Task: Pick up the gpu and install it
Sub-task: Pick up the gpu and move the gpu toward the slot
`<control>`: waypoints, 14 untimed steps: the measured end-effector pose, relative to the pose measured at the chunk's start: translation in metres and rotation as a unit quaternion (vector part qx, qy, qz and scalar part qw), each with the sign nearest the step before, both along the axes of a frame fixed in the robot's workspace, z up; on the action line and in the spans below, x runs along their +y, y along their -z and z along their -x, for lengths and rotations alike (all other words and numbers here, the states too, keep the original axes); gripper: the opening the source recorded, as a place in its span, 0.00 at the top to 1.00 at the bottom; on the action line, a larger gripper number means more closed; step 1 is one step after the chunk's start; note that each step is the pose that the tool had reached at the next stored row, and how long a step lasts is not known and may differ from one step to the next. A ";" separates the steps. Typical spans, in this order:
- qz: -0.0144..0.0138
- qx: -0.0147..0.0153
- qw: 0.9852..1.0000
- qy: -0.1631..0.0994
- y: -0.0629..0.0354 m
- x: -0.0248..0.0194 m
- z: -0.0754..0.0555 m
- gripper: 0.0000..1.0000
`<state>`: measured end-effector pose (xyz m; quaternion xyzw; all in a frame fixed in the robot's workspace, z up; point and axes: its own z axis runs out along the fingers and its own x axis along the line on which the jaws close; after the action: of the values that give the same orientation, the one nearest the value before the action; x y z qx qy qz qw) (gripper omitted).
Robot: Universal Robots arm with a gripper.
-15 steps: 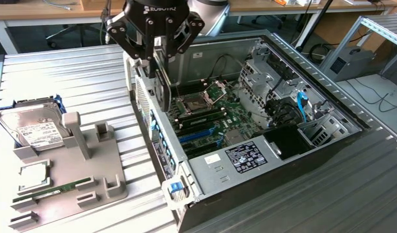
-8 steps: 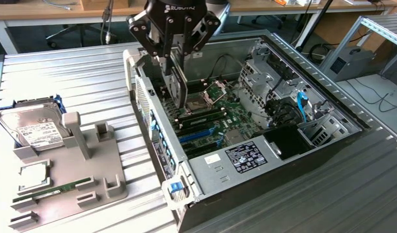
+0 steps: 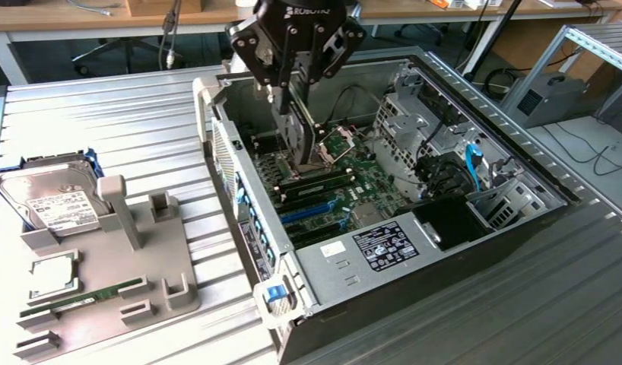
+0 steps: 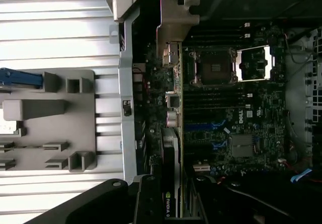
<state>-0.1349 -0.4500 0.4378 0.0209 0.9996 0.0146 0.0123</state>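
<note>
Fingers (image 4: 151, 202) of the gripper (image 3: 296, 90) are closed on the gpu (image 3: 309, 133). They pinch the card by one end so that it hangs edge-on beneath them, inside the open computer case (image 3: 331, 277).

Nearest, at the exterior view's left, a grey moulded holder (image 3: 159, 251) sits on the ribbed metal table (image 3: 119, 114). Its blocky pegs and slots keep a long, narrow RAM stick (image 3: 83, 298) and a square processor chip (image 3: 52, 271) with a dull metal lid. Farther back it holds a silver hard drive (image 3: 49, 201) with a white label.

Beyond it, toward the exterior view's right, the case lies on its side, its walls thin sheet steel. On its floor is the dark green motherboard (image 3: 370, 186), crowded with small parts and crossed by blue expansion slots (image 3: 311, 211) and black memory slots.

Above the board's far part hangs the gpu. The wrist view shows its thin green edge, a black cooler with a maker's label close to the fingers, and a stepped silver end bracket (image 4: 176, 25) at the end away from them.

The pick-up looks done, with the card off the holder and over the board. Seating is left, I judge, since the blue slots lie bare nearer than the card. Whether its lower end touches the board I cannot tell.

Farthest back stand wooden desks (image 3: 58, 17).
</note>
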 end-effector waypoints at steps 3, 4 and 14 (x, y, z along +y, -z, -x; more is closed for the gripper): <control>0.000 0.000 1.000 0.000 0.0000 0.0001 -0.008 0.73; 0.000 0.000 1.000 0.000 0.0000 0.0001 -0.012 0.73; 0.000 0.000 1.000 0.000 0.0000 0.0007 -0.038 0.73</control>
<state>-0.0971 -0.4493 0.4378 0.0210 0.9996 0.0146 0.0123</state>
